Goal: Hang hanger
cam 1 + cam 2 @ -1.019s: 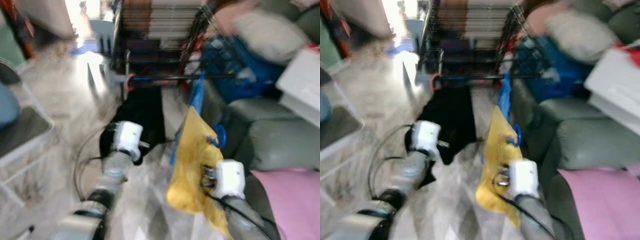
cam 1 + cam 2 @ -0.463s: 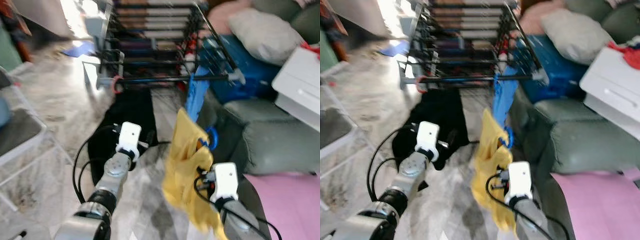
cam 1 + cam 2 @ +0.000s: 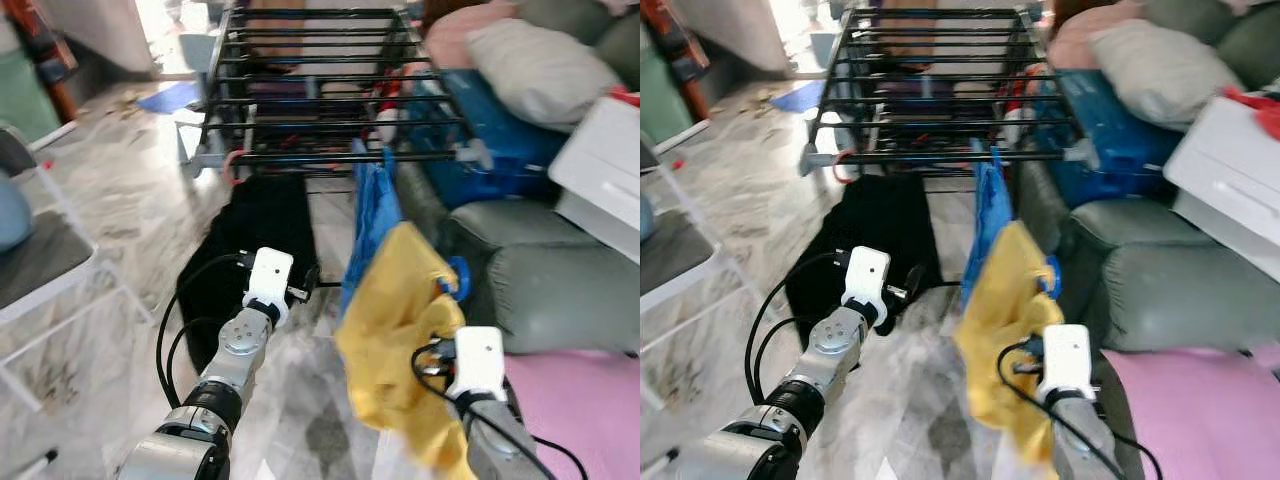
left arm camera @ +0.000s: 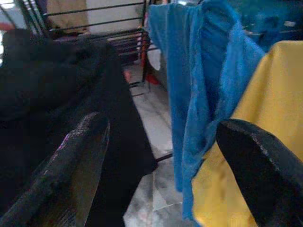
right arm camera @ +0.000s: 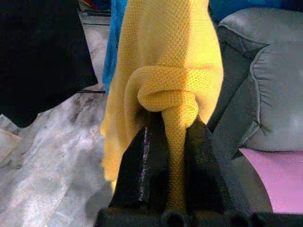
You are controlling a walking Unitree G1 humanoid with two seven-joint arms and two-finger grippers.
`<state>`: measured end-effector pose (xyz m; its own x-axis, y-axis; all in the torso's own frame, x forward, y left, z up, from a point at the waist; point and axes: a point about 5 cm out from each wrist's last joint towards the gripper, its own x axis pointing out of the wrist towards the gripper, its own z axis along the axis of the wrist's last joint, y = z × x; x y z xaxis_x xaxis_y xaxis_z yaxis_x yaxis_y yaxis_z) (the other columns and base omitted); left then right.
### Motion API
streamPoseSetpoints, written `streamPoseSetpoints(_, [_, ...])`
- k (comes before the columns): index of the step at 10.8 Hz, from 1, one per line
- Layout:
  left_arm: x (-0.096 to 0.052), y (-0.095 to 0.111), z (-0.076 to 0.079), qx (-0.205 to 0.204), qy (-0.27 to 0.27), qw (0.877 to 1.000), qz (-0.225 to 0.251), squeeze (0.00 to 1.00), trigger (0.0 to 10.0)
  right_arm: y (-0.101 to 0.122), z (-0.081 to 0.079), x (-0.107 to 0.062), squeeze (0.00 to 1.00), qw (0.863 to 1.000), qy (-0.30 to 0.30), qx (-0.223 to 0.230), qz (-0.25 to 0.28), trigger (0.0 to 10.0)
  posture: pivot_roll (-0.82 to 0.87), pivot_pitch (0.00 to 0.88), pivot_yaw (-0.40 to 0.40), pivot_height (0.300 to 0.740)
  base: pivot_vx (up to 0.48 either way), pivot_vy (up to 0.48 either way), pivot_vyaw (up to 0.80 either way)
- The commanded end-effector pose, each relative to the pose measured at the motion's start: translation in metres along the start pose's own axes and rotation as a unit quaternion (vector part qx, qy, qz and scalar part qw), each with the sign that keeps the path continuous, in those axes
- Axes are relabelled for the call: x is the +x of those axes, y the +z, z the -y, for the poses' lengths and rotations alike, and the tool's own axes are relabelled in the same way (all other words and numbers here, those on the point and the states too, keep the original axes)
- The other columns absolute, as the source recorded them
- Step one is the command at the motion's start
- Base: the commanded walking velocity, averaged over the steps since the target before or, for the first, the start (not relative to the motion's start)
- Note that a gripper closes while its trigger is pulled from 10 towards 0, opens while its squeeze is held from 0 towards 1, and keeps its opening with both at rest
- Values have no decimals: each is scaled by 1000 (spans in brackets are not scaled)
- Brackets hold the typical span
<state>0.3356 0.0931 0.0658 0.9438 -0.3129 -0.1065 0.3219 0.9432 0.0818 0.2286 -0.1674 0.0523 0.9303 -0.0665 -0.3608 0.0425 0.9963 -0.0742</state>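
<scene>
A: Where is the hanger [image 3: 452,277] right now?

B: Mostly buried. A blue curved end pokes out on the right side of the yellow garment [image 3: 395,330], and the blue cloth [image 3: 374,205] above it runs up to the near rail of the black drying rack [image 3: 320,100]. The right gripper [image 5: 165,130] has its fingers clamped together on a bunched fold of the yellow fabric, low and near, just left of the grey sofa [image 3: 540,270].

A: And the left gripper [image 4: 156,156]?

B: Its fingers are spread wide apart, holding nothing, in front of the black garment [image 3: 255,235] that hangs from the rack on the left.

A: Which way does the hanger lie?

B: I judge its long axis runs roughly left to right under the yellow shoulders, tilted so the right end shows. The hook I cannot make out; whether it is already over the rail, or only the blue cloth is, I cannot tell.

A: So how should the hanging go?

B: Lift the bundle far and up towards the near rail, keep the hanger level so the garment does not slide off, and set the hook over a bare stretch of the bar, clear of the black garment. Release only once the weight rests on the rail.
</scene>
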Motion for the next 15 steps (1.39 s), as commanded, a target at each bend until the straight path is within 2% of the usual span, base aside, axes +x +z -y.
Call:
streamPoseSetpoints(1, [1,1,0,3,-1,1000,-3,0,10000,6,3,2,0,1000,-12,3,9,10000,-23,0,-12,740,0,0,0])
streamPoseSetpoints(3, [2,1,1,3,-5,1000,-4,0,10000,4,17,3,0,997,-73,-14,5,10000,-20,0,-13,740,0,0,0])
streamPoseSetpoints(4, [2,1,1,1,-5,1000,-5,0,10000,3,25,3,0,996,-94,-8,6,10000,-18,0,-14,740,0,0,0])
streamPoseSetpoints(6, [1,-1,2,-13,-9,1000,-14,0,10000,7,9,2,0,999,-32,2,14,10000,-19,0,-15,740,0,0,0])
streamPoseSetpoints(7, [1,-1,4,-23,-17,1000,-12,0,10000,2,-5,0,0,1000,16,0,2,10000,-18,0,-17,740,0,368,0])
streamPoseSetpoints(10, [1,-2,6,-28,-25,999,-13,0,10000,-11,-36,-7,0,991,130,-18,-35,10000,-19,0,-16,740,0,446,0])
streamPoseSetpoints(12, [1,-1,7,-29,-30,999,-13,0,10000,-13,-32,-5,0,989,137,-31,-42,10000,-19,0,-16,740,0,354,0])
streamPoseSetpoints(15, [0,-2,10,-26,-39,999,-10,0,10000,-18,-34,-7,0,987,144,-40,-54,10000,-18,0,-14,740,0,0,0])
